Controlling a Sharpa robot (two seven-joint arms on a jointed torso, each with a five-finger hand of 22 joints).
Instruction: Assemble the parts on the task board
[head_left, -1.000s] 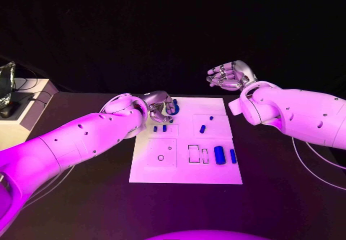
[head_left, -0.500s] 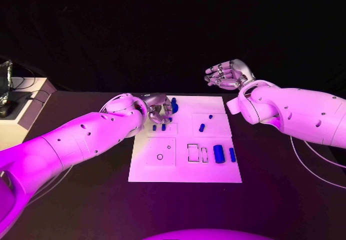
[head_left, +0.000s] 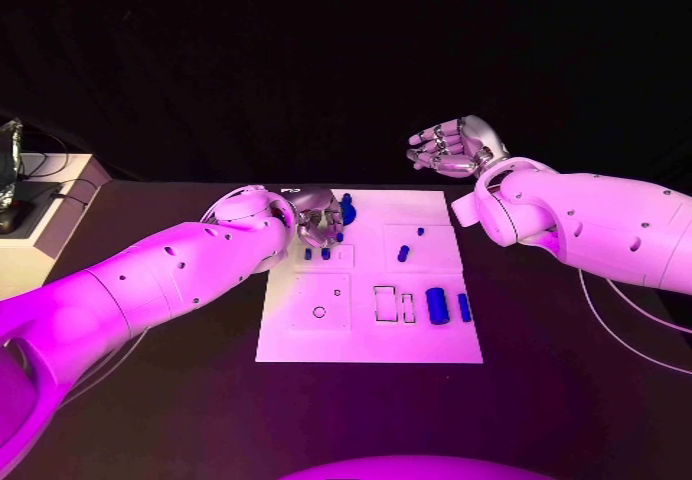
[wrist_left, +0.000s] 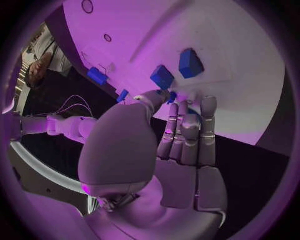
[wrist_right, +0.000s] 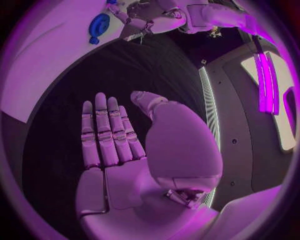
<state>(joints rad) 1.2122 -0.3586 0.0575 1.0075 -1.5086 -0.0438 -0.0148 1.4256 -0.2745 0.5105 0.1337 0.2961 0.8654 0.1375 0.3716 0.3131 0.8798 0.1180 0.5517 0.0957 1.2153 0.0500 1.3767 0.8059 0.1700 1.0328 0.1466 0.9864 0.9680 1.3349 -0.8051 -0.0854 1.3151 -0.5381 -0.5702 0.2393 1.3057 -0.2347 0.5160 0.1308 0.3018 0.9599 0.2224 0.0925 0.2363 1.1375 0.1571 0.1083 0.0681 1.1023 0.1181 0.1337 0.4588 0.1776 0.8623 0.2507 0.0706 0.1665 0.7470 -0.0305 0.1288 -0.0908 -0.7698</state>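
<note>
Parts (head_left: 436, 305) small, blue, apparently blocky, on task board (head_left: 368, 340)

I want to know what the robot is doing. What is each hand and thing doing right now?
left hand: down on the board's far left corner, fingertips at a small blue part.
right hand: raised beyond the board, open, holding nothing.
task board: flat on the table.
</note>
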